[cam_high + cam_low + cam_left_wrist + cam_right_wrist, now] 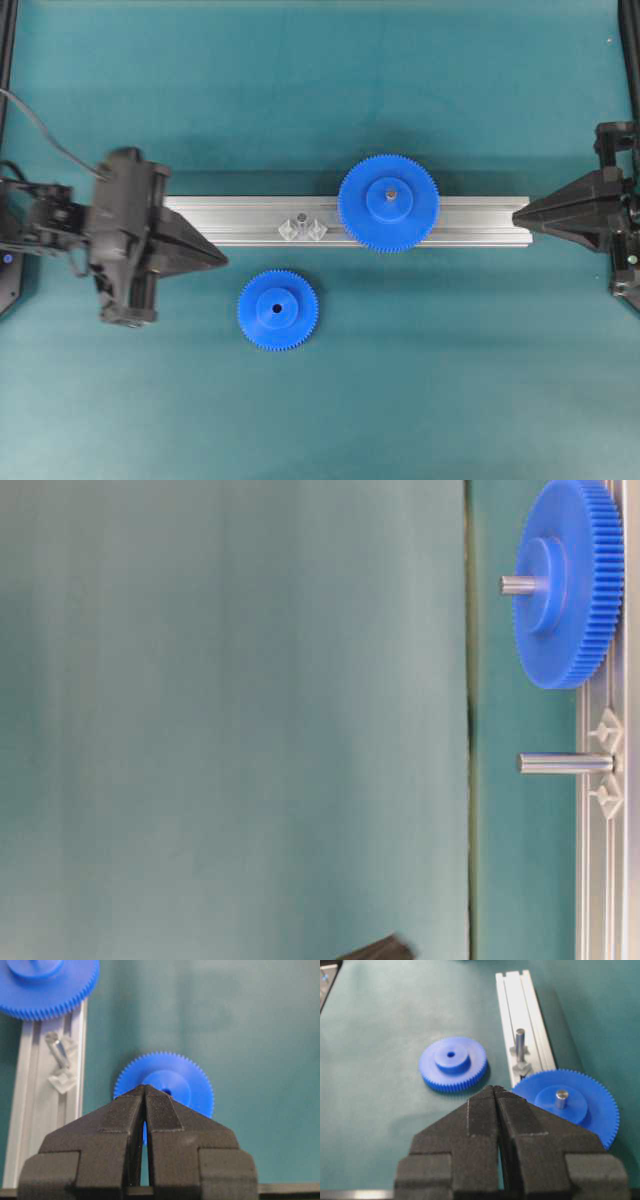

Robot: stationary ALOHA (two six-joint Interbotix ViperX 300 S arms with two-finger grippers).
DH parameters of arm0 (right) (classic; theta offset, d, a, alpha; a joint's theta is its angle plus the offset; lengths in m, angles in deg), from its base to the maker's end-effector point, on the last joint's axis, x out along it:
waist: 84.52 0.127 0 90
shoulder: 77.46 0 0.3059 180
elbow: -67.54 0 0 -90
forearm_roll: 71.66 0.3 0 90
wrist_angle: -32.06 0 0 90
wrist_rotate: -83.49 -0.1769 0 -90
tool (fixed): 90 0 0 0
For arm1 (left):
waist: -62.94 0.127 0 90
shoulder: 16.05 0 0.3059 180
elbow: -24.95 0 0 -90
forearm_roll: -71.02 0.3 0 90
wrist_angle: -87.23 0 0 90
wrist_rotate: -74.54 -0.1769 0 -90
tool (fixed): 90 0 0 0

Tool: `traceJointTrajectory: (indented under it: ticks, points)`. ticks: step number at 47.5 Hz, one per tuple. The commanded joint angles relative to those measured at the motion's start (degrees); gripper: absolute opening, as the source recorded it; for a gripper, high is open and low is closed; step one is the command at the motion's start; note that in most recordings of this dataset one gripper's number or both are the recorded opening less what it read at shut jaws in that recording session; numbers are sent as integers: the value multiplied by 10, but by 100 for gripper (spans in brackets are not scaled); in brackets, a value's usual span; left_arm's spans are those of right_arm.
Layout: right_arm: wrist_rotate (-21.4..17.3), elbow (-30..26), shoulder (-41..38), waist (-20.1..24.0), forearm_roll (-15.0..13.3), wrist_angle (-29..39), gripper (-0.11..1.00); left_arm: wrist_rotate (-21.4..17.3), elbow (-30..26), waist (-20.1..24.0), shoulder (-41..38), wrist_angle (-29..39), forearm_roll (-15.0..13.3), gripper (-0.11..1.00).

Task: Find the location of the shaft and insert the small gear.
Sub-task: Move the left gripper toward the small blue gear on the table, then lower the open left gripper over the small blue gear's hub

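The small gear (278, 310) lies flat on the teal mat, just below the rail, and shows again in both wrist views (185, 1077) (452, 1064). The shaft (298, 221) stands bare on the aluminium rail between two shiny diamond pieces; it also appears as a thin silvery peg (565, 763) (520, 1044) (59, 1050). My left gripper (222, 259) is shut and empty, its tip left of the small gear and slightly above it. My right gripper (516, 213) is shut and empty at the rail's right end.
A larger blue gear (388, 203) sits on its own grey pin on the aluminium rail (240, 212), right of the shaft. The teal mat (450, 380) covers the table. Black frame posts stand at both far corners.
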State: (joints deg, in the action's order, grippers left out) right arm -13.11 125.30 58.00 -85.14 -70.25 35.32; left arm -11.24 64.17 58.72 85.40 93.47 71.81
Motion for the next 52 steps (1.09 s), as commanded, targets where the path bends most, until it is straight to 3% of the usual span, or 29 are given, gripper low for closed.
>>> traceJointTrajectory:
  ticks: [1, 28, 52]
  points:
    - [-6, -4, -4, -4, 2, -2, 1, 1, -32, -4, -24, 3, 3, 0]
    - [-6, 2, -1, -4, 2, -2, 1, 0, -110, -11, -109, 77, 3, 0]
    - [-6, 11, -1, -4, 2, -2, 1, -3, -199, -14, -189, 187, 3, 0]
